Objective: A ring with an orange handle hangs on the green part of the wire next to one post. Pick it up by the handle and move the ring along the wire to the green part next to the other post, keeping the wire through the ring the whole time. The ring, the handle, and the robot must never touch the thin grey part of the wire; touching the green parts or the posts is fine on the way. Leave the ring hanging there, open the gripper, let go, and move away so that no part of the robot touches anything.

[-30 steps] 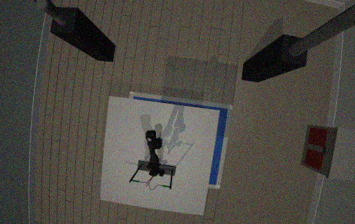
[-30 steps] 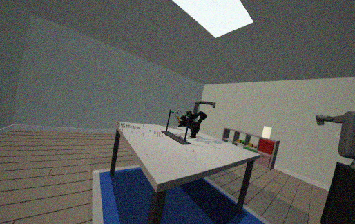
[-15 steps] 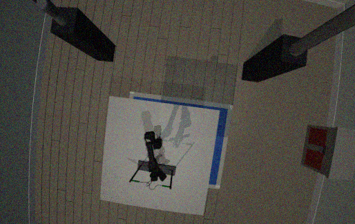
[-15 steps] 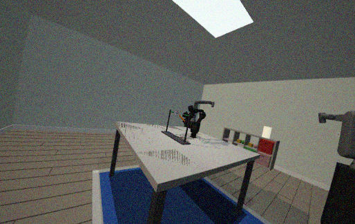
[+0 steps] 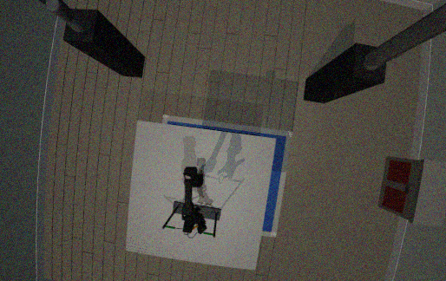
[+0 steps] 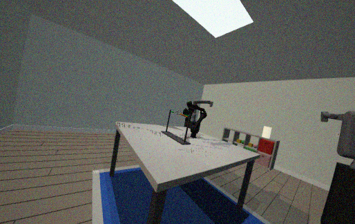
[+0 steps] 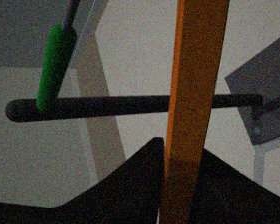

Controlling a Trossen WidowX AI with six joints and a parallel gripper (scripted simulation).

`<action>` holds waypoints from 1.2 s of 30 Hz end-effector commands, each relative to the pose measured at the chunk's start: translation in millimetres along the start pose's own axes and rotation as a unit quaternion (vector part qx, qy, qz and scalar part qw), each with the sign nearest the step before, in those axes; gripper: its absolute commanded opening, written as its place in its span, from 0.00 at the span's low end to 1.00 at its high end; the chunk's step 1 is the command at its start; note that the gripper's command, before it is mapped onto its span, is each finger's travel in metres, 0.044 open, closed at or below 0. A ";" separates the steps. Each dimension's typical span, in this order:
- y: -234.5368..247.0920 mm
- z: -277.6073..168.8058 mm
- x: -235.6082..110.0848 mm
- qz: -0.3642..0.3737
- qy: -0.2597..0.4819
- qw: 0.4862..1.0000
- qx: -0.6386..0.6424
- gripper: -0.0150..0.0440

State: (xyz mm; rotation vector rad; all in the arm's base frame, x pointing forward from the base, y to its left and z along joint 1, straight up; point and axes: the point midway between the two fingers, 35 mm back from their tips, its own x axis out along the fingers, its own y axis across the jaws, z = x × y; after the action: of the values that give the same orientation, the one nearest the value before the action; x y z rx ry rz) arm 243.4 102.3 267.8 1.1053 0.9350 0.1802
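My claw [image 7: 173,183] is pinching the orange handle [image 7: 193,90] btwn its two dark fingers, the bar running up and away across the wrist view. Behind the handle, a dark post [image 7: 111,107] is crossing the frame, w/ a green wire section [image 7: 55,66] meeting it at left. From above, my arm [image 5: 188,197] is reaching over the wire stand [image 5: 209,211] on the white table [image 5: 155,147]. Ring itself: can't make it out.
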 end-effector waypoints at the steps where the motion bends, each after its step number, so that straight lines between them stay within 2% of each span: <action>1: 12.1 0.7 -8.5 0.023 0.023 0.999 0.022 0.00; 9: 20.8 1.6 -10.0 0.031 0.023 0.999 0.023 0.00; 17: 18.3 2.3 -10.4 0.007 0.021 1.000 -0.012 0.00; 27: 0.9 5.3 -11.7 -0.066 0.017 0.991 -0.113 0.00; 36: -21.4 13.2 -15.9 -0.148 0.011 0.962 -0.228 0.00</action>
State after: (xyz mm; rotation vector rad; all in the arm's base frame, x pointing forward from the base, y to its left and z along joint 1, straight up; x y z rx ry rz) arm 237.2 79.4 262.4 0.6224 1.0059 0.1580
